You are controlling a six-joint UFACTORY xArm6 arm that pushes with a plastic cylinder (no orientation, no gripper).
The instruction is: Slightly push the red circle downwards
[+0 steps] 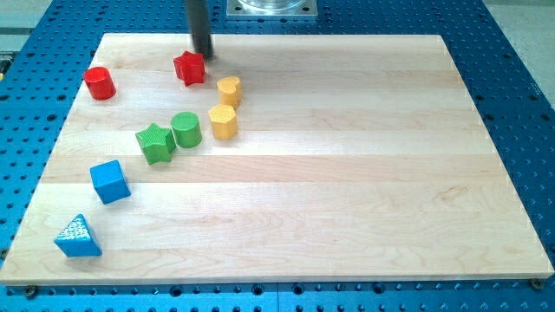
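The red circle (100, 82) stands near the board's upper left corner. My tip (204, 57) rests on the board at the view's top, just above and to the right of the red star (190, 68), almost touching it. The tip is well to the right of the red circle, with the red star between them. The rod rises out of the view's top.
A yellow block (229, 89) and a yellow hexagon (223, 121) lie below and right of the red star. A green circle (186, 129) and green star (155, 143) sit together. A blue cube (110, 181) and blue triangle (77, 237) lie at lower left. Wooden board (347, 173).
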